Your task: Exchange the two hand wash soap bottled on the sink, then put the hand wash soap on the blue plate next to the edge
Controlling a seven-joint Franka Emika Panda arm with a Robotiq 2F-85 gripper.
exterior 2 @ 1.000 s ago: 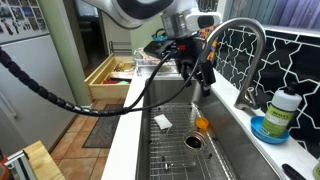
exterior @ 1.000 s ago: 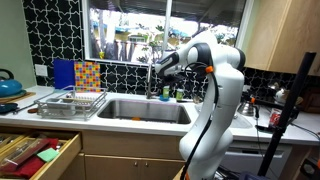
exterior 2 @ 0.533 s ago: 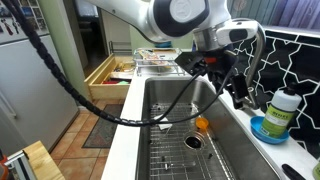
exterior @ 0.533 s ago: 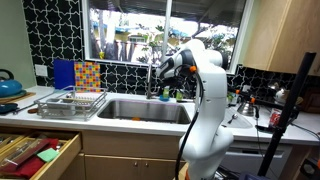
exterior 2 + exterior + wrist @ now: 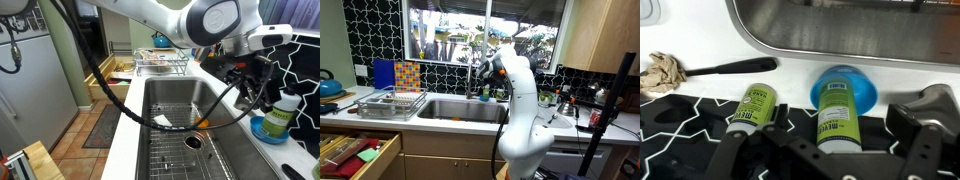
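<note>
Wrist view: gripper (image 5: 830, 145), seemingly open, has swung over blue plate (image 5: 868, 95).

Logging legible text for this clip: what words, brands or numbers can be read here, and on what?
Soap bottle on the blue plate: dark print on green label, reading "MEYER".
Second soap bottle beside it: same label, "MEYE…" readable.

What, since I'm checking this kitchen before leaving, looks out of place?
A drawer stands pulled open below the counter, and a crumpled rag lies on the counter near the sink.
</note>
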